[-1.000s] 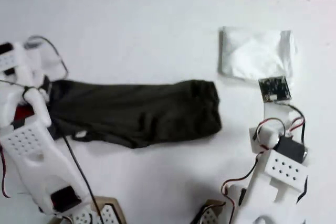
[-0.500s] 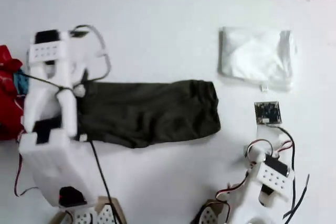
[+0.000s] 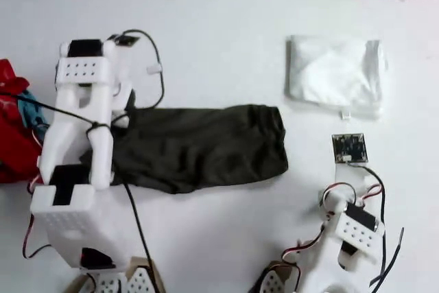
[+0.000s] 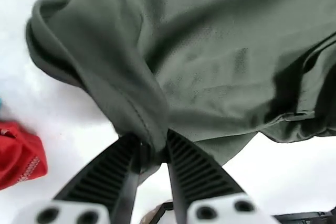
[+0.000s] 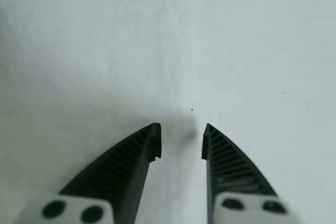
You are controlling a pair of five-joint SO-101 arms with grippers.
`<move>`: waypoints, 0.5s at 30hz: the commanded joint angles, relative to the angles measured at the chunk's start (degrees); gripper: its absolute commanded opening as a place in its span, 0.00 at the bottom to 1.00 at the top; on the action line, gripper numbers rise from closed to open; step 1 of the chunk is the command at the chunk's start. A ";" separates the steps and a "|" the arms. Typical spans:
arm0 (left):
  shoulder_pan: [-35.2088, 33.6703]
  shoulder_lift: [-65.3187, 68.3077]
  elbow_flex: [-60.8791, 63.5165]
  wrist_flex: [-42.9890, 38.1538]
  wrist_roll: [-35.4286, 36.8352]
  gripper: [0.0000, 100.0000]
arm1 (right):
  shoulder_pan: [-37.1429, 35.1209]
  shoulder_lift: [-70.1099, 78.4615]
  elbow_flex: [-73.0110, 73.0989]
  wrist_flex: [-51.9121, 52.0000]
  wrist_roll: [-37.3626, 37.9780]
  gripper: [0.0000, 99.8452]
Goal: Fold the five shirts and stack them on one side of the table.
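One green shirt (image 3: 206, 145), one white shirt (image 3: 334, 73)

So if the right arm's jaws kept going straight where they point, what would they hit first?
Probably the bare table. The right gripper points down at it with open jaws, and nothing else lies in that line; how far off is unclear.

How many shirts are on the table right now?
3: a dark green shirt mid-table, pinched in the left gripper; a folded white shirt at the far right; a red shirt at the left edge. More may lie hidden past that edge.
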 commanded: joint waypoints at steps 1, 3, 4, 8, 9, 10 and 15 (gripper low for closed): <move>-0.09 -2.55 3.82 -3.87 0.09 0.04 | 0.22 -1.36 -0.26 -0.40 0.53 0.13; -0.09 -2.55 7.60 -6.59 0.00 0.09 | 0.04 -1.36 -0.26 -0.40 0.53 0.13; -0.09 -2.55 9.45 -8.00 -0.09 0.11 | 0.04 -1.36 -0.26 -0.40 0.53 0.13; -0.79 -3.16 15.25 -12.66 -0.09 0.16 | 0.04 -1.36 -0.26 -0.40 0.53 0.13; -1.67 -3.25 15.60 -12.84 0.00 0.16 | 0.04 -1.36 -0.26 -0.40 0.53 0.13; -2.64 -3.25 15.25 -12.40 0.00 0.16 | 0.04 -1.36 -0.26 -0.40 0.53 0.13; -11.25 -2.90 13.23 -11.69 -0.70 0.16 | 0.04 -1.36 -0.26 -0.40 0.53 0.13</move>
